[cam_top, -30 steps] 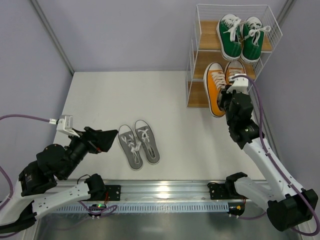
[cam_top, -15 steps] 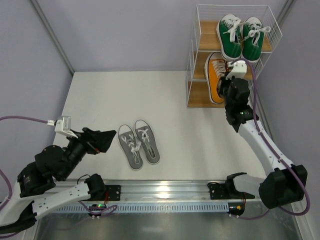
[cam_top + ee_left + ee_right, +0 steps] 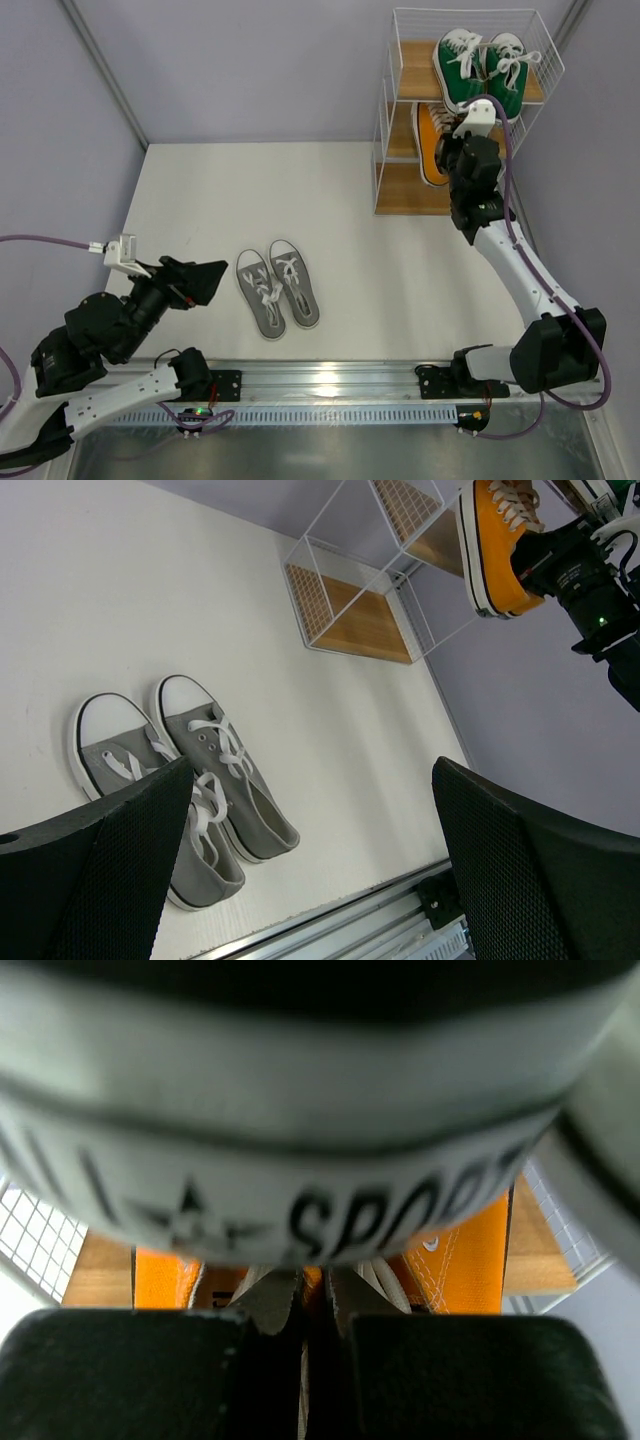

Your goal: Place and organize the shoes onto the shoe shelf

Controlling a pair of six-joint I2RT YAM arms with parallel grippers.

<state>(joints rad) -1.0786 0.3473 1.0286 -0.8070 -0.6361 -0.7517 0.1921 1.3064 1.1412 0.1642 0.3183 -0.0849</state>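
The shoes are seen in three places. Nearest, the grey pair (image 3: pixel 277 288) lies side by side on the white worktop (image 3: pixel 250 200), toes away from the arms, touched by nothing. The left claw (image 3: pixel 205 278) hangs just beside it, spread wide and holding nothing.

Farther off, the orange pair (image 3: pixel 432 140) is pinched in the right claw (image 3: pixel 305 1305), which is closed narrow on it. The grip is judged to be at the heel end, where the two inner collars meet. The pair is held at the middle board of the shelf (image 3: pixel 410 190), partly inside the wire frame; whether the soles are resting on the board cannot be told. Farthest, the green pair (image 3: pixel 480 70) is set on the top board.

Each shoe is judged light. The canvas upper is soft and likely to fold under a squeeze, while the rubber sole is stiff and grippy. The loose white laces may catch on the wire mesh. The grey pair is best taken by both inner heel collars together, so that it is lifted as one.
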